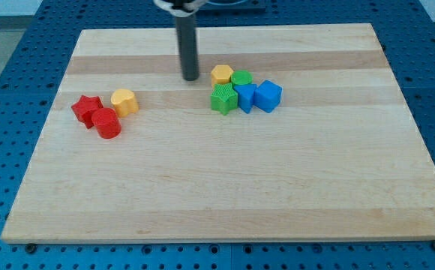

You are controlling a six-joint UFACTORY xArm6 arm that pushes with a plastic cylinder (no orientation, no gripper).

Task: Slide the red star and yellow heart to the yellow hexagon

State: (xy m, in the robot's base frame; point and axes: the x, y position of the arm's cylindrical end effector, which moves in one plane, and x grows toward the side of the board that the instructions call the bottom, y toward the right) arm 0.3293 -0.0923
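Red star [87,109] and yellow heart [124,100] sit close together, my tip [190,78] just left of yellow hexagon [221,74].

Red star [87,109], yellow heart [124,100] at the view's left, yellow hexagon [221,74] well right, my tip [191,78] beside it, seemingly apart

So my tip [190,78] is sitting on the wooden board [202,195] near the view's top, just left of the yellow hexagon [221,74], not touching it. That hexagon is bunched up with a green cylinder [241,79], a green star [223,99], a blue triangular block [245,97] and a blue cube [268,96]. Way over on the view's left, well apart from my tip, there's the red star [87,109], the yellow heart [124,100] and a red cylinder [106,124], all huddled together.
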